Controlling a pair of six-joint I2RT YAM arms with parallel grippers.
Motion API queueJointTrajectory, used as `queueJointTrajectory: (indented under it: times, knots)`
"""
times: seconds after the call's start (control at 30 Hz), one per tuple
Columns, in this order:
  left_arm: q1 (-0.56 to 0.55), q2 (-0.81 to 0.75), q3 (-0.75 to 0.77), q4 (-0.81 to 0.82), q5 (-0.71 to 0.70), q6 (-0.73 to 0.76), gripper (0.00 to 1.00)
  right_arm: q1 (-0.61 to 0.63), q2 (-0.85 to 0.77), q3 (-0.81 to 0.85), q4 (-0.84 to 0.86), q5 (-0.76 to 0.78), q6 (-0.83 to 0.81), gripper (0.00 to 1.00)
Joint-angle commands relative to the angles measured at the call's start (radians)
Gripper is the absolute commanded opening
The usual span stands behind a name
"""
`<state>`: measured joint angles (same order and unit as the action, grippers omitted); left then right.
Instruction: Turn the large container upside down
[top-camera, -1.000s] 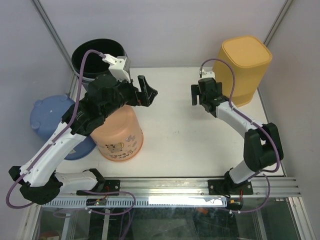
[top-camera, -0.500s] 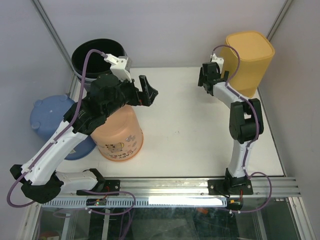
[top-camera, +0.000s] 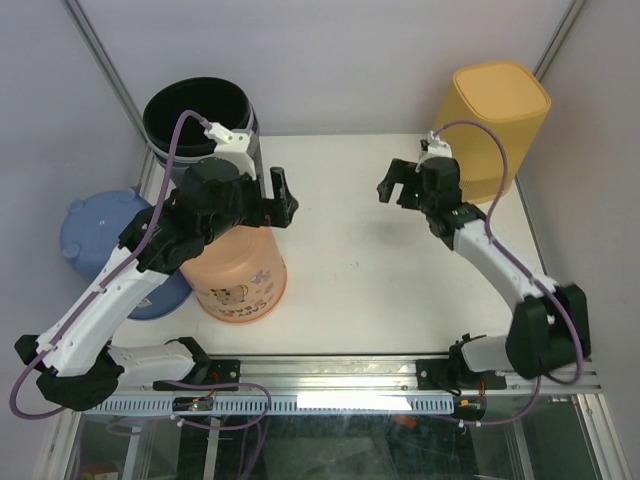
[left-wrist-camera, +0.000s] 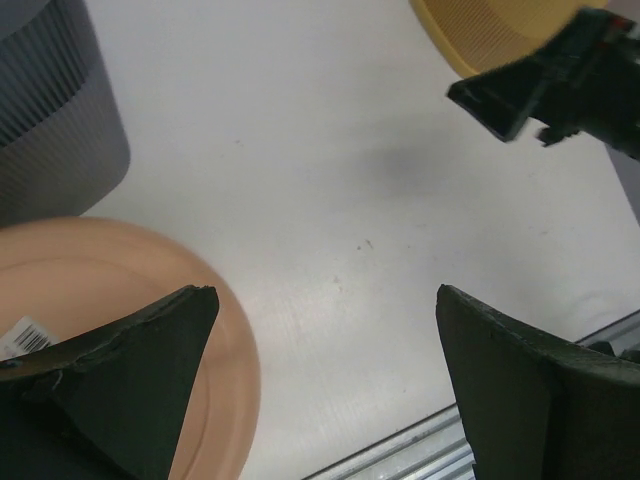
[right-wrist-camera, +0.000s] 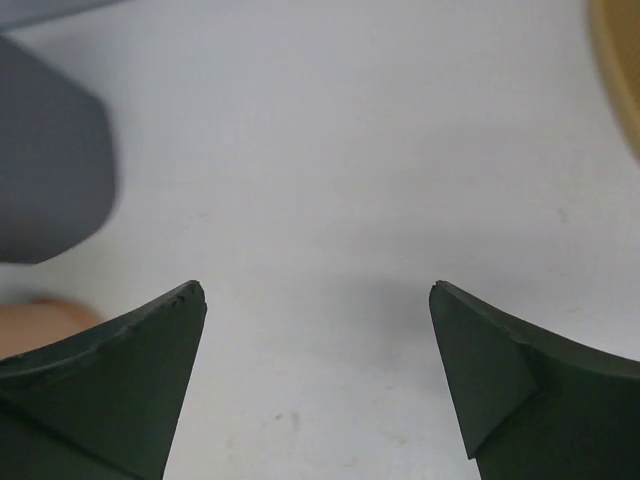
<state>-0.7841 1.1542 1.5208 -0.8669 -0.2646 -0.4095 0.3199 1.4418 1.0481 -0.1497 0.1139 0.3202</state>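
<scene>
The large yellow container (top-camera: 497, 125) stands at the table's back right corner with a closed flat face up; its edge shows in the left wrist view (left-wrist-camera: 500, 30) and the right wrist view (right-wrist-camera: 622, 70). My right gripper (top-camera: 393, 185) is open and empty above the white table (top-camera: 370, 270), left of the yellow container and apart from it. My left gripper (top-camera: 280, 192) is open and empty, just right of a peach container (top-camera: 240, 270) that stands with its base up. In the wrist views both the left gripper (left-wrist-camera: 325, 300) and the right gripper (right-wrist-camera: 315, 290) hold nothing.
A black ribbed bin (top-camera: 195, 118) stands at the back left corner. A blue tub stands upside down at the table's left edge. A metal rail (top-camera: 400, 375) runs along the near edge. The right arm's gripper shows in the left wrist view (left-wrist-camera: 530, 90).
My right gripper has drawn away from the yellow container toward the table's middle, and the container now stands further back. My left gripper has pulled back slightly to the left.
</scene>
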Motion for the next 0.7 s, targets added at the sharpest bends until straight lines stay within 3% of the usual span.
queueJointTrajectory:
  times: [0.0, 0.23, 0.5, 0.67]
  knots:
    - [0.003, -0.074, 0.026, -0.146, -0.128, -0.041, 0.99, 0.064, -0.210, -0.159, 0.192, -0.352, 0.123, 0.97]
    - [0.044, -0.001, 0.079, -0.156, -0.218, -0.067, 0.99, 0.185, -0.231, -0.258, 0.213, -0.427, 0.237, 0.97]
    - [0.208, 0.391, 0.557, -0.127, -0.195, 0.157, 0.99, 0.185, -0.215, -0.162, 0.137, -0.345, 0.208, 0.97]
    - [0.346, 0.613, 0.850, -0.162, -0.150, 0.196, 0.98, 0.185, -0.268, -0.181, 0.100, -0.328, 0.218, 0.97]
